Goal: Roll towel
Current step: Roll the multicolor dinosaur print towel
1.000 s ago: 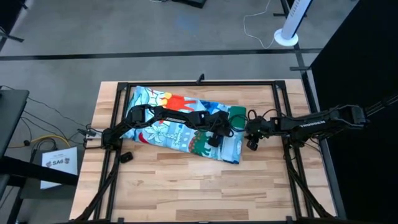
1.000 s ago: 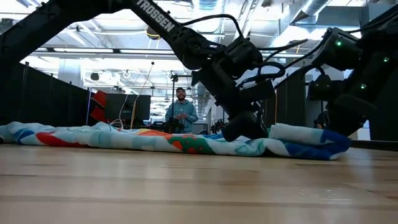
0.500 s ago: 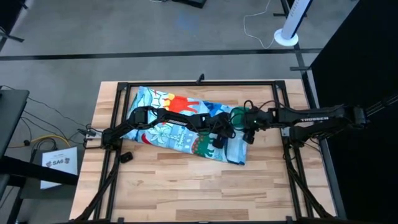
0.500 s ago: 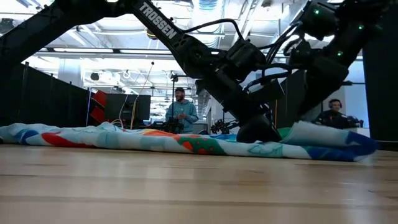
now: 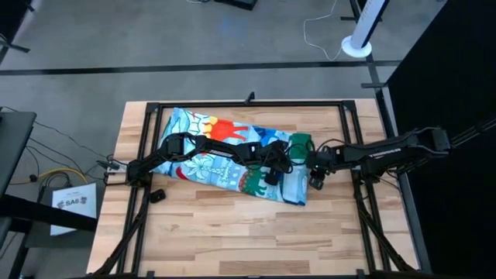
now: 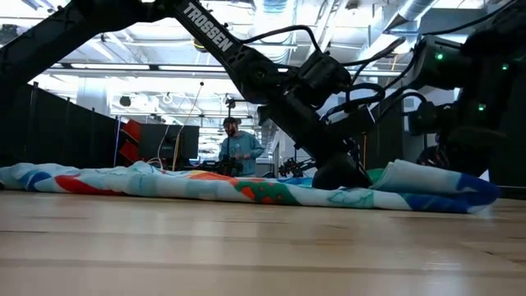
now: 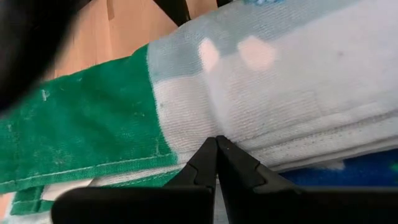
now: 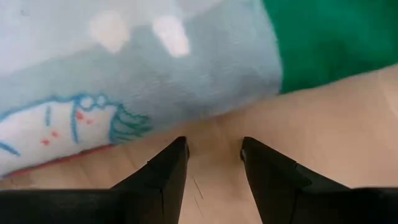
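- Comparing with half a second ago, we see the right gripper (image 5: 315, 183) back off the soft light-blue, tropical-print beach towel (image 5: 225, 151), fingers slightly apart over bare wood just beside its folded end.
- We see the left gripper (image 5: 270, 177) pressed on that fold, fingers together; the rolling has barely begun.

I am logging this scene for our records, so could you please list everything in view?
towel: one, light blue with multicoloured print, spread across the table's middle, right end folded over.
table: one, light wood, under a black frame.
small black object: one, on the table near the left arm's base.
person: one, standing in the room behind.
left pincer: one, dark, shut, tips against the towel's folded edge.
right pincer: one, dark, open over bare wood beside the towel.
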Robot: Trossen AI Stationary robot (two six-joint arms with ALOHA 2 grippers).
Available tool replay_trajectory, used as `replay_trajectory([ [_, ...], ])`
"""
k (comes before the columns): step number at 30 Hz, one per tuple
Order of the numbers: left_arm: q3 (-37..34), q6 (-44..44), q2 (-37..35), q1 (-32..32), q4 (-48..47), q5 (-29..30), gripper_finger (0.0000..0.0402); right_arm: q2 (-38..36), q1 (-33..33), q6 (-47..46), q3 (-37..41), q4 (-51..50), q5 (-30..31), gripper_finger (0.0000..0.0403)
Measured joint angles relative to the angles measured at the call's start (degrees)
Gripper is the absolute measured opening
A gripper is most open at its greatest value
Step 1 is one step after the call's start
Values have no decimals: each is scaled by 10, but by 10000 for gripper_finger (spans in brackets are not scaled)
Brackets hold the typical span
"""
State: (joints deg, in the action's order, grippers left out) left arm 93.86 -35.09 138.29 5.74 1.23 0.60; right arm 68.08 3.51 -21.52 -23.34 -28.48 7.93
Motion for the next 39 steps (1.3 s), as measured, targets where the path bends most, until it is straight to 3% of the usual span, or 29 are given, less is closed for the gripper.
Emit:
replay_trajectory([
  [3,0,0,0,-8,2,1,0,11,-2,60,2,47,3,146],
  [8,0,0,0,-25,3,8,0,0,-2,81,-17,80,-2,146],
  [17,2,-11,0,-23,2,41,0,-37,0,52,-53,26,-3,146],
  [29,38,-21,-23,-18,-20,113,0,-35,-52,1,-8,32,-3,146],
  [39,51,66,-28,-26,-3,88,0,-35,-44,0,12,51,-3,146],
])
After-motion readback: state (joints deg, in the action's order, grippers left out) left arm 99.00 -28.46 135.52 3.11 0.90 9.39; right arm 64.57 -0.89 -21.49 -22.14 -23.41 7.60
